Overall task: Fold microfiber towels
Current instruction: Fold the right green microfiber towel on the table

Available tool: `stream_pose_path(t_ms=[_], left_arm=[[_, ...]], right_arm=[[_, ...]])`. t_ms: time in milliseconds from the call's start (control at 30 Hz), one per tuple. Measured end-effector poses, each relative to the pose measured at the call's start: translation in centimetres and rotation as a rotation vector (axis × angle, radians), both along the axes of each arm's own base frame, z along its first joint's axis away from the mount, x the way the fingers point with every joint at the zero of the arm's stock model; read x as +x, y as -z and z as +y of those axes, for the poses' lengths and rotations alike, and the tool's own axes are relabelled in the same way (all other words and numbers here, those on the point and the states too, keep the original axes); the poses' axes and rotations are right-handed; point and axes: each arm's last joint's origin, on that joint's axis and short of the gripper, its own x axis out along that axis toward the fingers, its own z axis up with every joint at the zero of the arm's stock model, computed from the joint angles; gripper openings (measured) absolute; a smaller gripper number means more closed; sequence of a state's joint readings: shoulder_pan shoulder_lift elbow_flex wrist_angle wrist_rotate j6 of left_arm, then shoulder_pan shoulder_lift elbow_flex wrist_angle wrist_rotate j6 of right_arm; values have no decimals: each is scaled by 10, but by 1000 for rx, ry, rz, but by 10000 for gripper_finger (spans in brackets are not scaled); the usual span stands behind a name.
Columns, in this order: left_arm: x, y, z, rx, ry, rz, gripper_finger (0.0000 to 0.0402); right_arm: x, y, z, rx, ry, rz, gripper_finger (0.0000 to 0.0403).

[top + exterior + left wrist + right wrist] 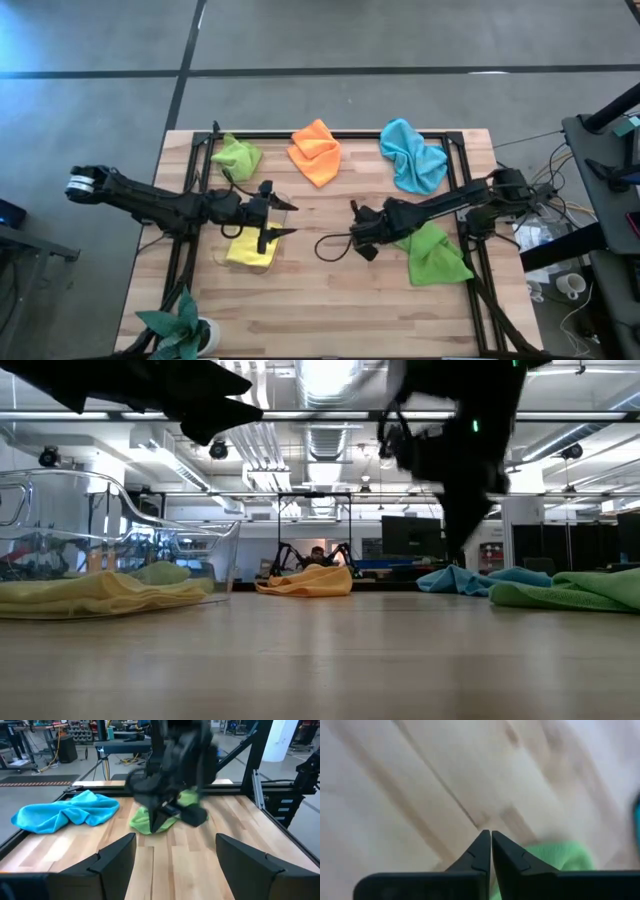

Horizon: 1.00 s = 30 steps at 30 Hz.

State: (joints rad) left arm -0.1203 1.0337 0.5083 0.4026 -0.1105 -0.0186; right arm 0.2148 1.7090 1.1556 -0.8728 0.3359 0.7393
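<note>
Wood-plank table (330, 300) is seen in an open workshop; right gripper (353, 209) is clenched empty mid-table, left gripper (281, 219) spread above yellow towel (250, 250).

Lighting even, bright, from ceiling strip lights (330, 375) in low view; those blow out to white glare. High view sharp, soft short shadows under arms on wooden table (330, 300). Low view: near tabletop out of focus, arms backlit into dark silhouettes. Left wrist view: right arm (172, 775) motion-blurred, background fairly sharp. Right wrist view: table grain smeared, green towel (560, 857) soft; own fingertips (482, 852) crisp, pressed together.
</note>
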Motion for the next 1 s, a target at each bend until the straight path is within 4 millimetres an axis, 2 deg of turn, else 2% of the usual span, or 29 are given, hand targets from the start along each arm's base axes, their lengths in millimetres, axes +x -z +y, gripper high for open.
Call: stream_pose_path(t_ms=[133, 233, 333, 400, 467, 600, 767, 1000], left_arm=[[6, 0, -2, -1, 8, -64, 257], [18, 5, -4, -7, 17, -63, 257], [34, 11, -6, 2, 19, -38, 257], [46, 11, -7, 25, 21, -35, 257], [57, 9, -8, 49, 23, -32, 257], [68, 2, -10, 50, 24, -17, 258], [63, 0, -9, 56, 15, 34, 258], [53, -6, -8, 57, 11, 56, 258]], right_arm=[[7, -56, 33, -26, -297, -152, 9], [-1, -102, 63, -40, -512, -281, 9], [-19, -138, 79, -61, -571, -381, 9], [-33, -150, 79, -109, -496, -405, 9], [-46, -147, 73, -170, -379, -366, 9], [-62, -112, 60, -185, -193, -174, 16], [-67, -74, 50, -136, -60, -88, 49], [-64, -34, 27, -50, 281, -137, 133]])
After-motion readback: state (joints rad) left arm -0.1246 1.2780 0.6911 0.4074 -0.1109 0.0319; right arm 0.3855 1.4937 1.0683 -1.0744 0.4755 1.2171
